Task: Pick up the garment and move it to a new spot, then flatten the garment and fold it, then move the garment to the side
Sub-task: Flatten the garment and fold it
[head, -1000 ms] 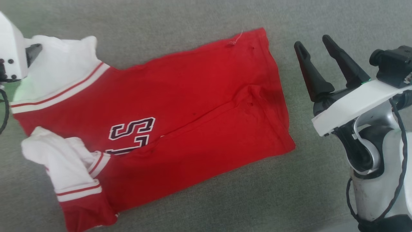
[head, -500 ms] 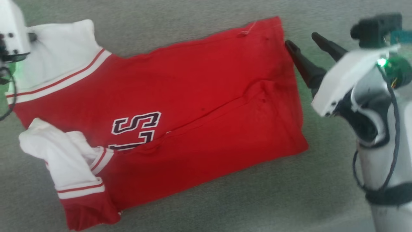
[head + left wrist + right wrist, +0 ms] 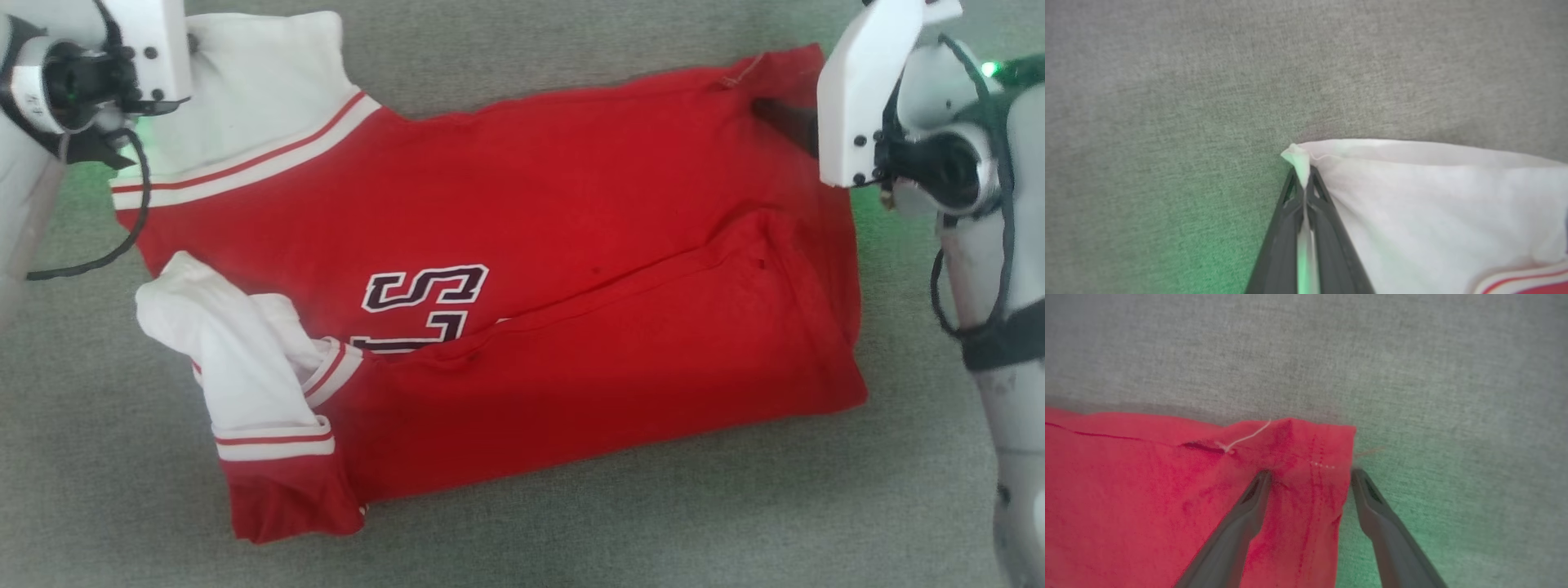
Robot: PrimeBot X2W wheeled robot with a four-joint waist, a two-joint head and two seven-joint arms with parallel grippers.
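Garment is laid half-folded on grey cloth surface. Within the last second, right gripper was brought from beside the hem onto its corner: fingers spread astride it, nothing pinched. Left gripper is closed on white sleeve tip. Lift for next fold is judged near. Counted: one garment, two grippers, two sleeves.

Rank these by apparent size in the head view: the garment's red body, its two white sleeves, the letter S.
Largest: red body.
Next: upper sleeve and lower sleeve. They look about alike and the upper is partly hidden, so they are unranked.
Smallest: letter S.
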